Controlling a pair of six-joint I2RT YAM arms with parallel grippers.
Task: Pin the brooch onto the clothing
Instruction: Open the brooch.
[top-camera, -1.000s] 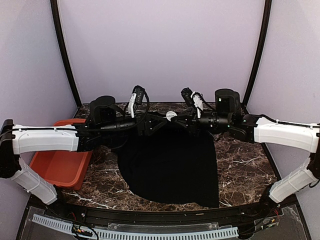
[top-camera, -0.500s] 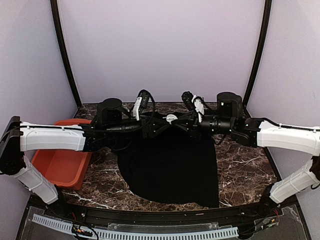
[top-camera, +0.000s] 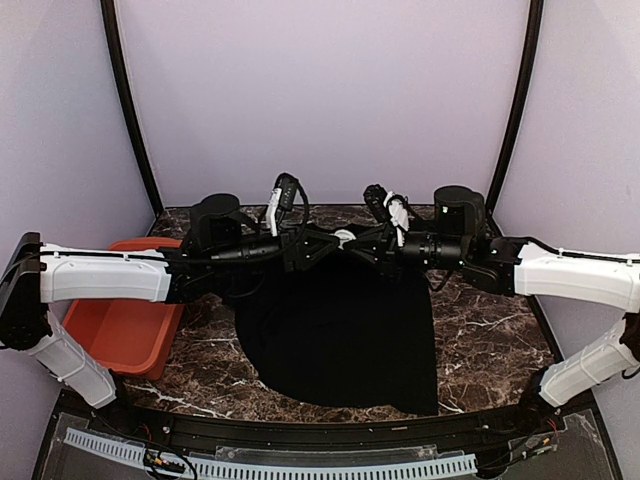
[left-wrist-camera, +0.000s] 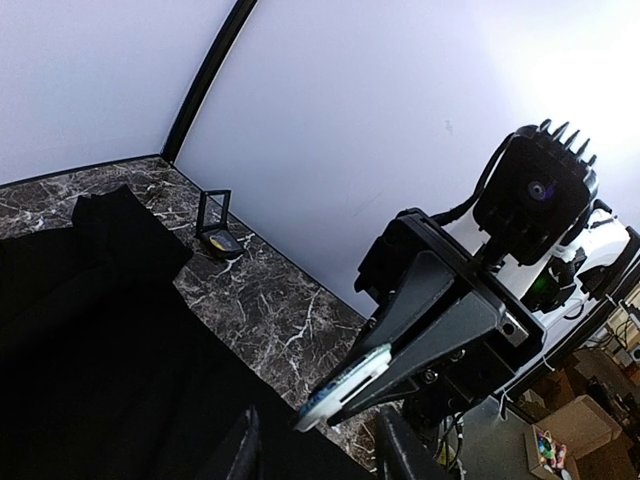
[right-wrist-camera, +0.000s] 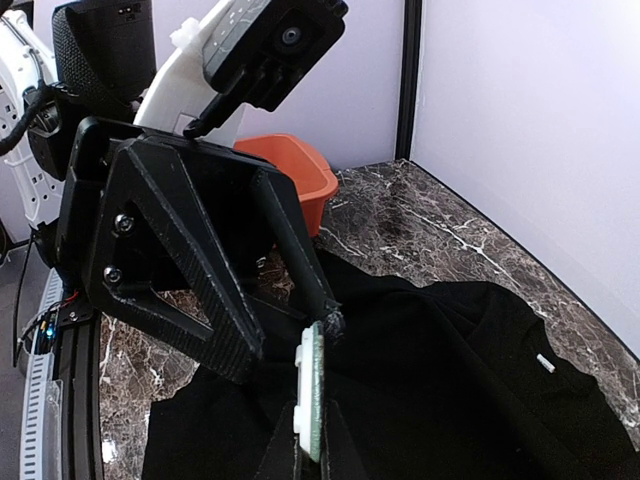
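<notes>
While right pincer (top-camera: 348, 240) clamps one brooch (right-wrist-camera: 311, 390) | one shirt (top-camera: 340, 330) | one bin (top-camera: 115, 335)

No lettering, numbers or logos are reading legibly in any view. The small white tag (right-wrist-camera: 545, 362) on the black clothing (right-wrist-camera: 480, 400) is showing only as a blank fleck. The brooch (right-wrist-camera: 311, 385) is presenting edge-on. The open black case (left-wrist-camera: 218, 228) is showing a pale patch, nothing legible.

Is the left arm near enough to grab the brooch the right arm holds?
Probably yes. The left gripper stands open right at the brooch pinched in the right gripper, and nothing seems to sit between them.
</notes>
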